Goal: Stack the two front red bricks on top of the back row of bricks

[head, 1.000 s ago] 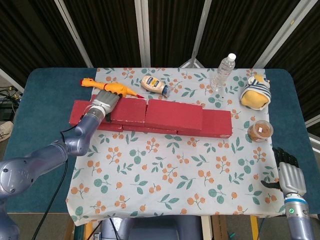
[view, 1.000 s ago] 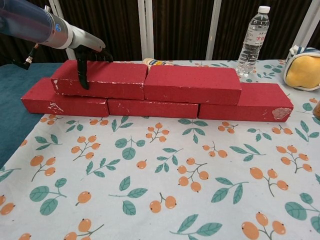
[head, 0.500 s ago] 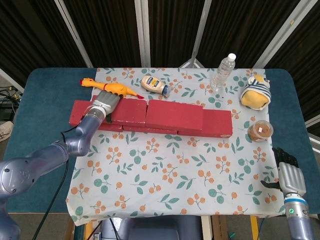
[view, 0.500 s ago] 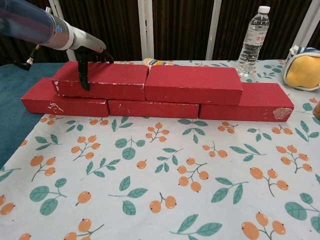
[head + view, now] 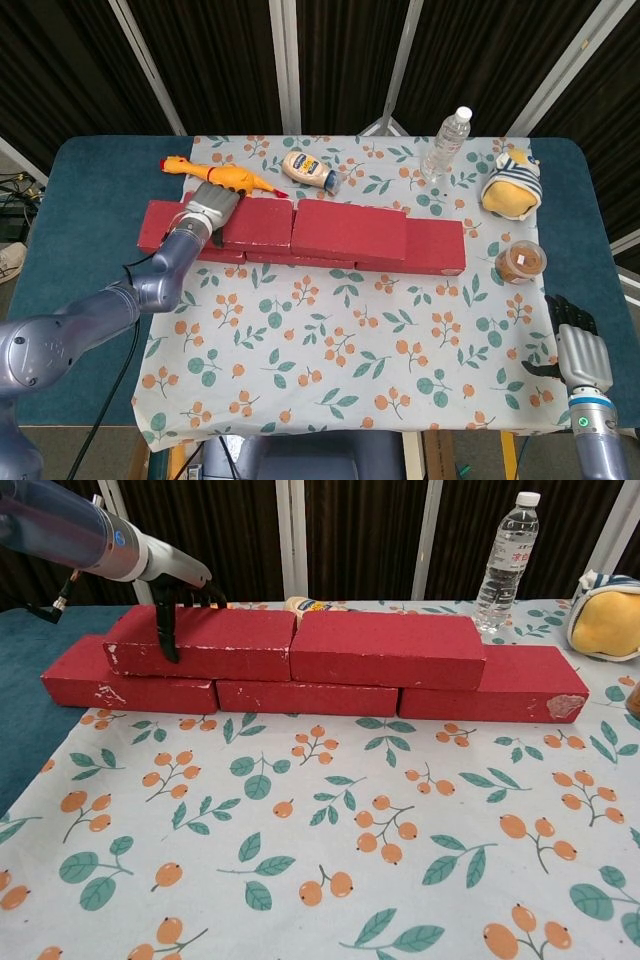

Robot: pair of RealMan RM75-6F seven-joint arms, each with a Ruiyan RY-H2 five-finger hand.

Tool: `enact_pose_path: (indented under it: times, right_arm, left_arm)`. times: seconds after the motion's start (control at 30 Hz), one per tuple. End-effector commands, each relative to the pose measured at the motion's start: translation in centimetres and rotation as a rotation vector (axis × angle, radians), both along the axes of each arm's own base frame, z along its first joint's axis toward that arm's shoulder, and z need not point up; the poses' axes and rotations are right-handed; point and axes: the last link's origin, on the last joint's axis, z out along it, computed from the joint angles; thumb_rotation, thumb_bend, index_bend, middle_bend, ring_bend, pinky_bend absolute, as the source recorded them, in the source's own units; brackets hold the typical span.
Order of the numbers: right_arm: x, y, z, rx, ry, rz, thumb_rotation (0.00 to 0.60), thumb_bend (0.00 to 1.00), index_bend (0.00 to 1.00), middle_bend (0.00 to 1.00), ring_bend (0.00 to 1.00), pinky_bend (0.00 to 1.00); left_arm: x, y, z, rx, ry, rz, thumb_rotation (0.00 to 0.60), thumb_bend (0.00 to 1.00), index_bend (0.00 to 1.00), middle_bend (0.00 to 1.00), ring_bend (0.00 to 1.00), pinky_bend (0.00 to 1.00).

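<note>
Little has moved since a second ago: the left hand (image 5: 178, 592) still grips the upper left brick (image 5: 200, 640), thumb (image 5: 165, 630) hooked over its front face, atop the back row (image 5: 310, 695). The right hand (image 5: 580, 345) rests at the table (image 5: 60, 200) edge, fingers loosely extended, holding nothing.

1. The left hand (image 5: 209, 205) covers part of the upper left brick (image 5: 205, 642); its far fingers are hidden.
2. The striped plush toy (image 5: 608, 615) runs off the chest view's right edge.
3. The right hand (image 5: 578, 350) is absent from the chest view; the head view shows it empty.
</note>
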Motion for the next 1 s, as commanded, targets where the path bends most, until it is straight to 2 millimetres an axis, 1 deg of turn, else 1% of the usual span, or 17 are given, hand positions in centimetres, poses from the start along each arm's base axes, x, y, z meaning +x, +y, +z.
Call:
enact_pose_path:
  times: [0.03, 0.23, 0.63, 1.0]
  right_arm:
    - [-0.01, 0.00, 0.00, 0.000, 0.000, -0.001, 0.600, 0.11, 0.00, 0.00, 0.00, 0.00]
    - [-0.02, -0.02, 0.01, -0.001, 0.000, -0.003, 0.600, 0.11, 0.00, 0.00, 0.00, 0.00]
    - [-0.04, -0.01, 0.00, 0.001, 0.001, -0.010, 0.600, 0.11, 0.00, 0.00, 0.00, 0.00]
    - [-0.06, 0.01, 0.04, -0.001, 0.001, -0.016, 0.600, 0.11, 0.00, 0.00, 0.00, 0.00]
  left_arm:
    - [0.05, -0.02, 0.03, 0.001, 0.009, 0.003, 0.600, 0.00, 0.09, 0.18, 0.19, 0.27]
    - [0.13, 0.03, 0.02, 0.007, 0.019, 0.009, 0.600, 0.00, 0.07, 0.15, 0.17, 0.27]
    - [0.40, 0.23, -0.25, 0.035, 0.019, -0.018, 0.600, 0.00, 0.06, 0.15, 0.17, 0.27]
    - [0.48, 0.10, -0.57, 0.025, 0.016, -0.016, 0.600, 0.00, 0.06, 0.15, 0.17, 0.27]
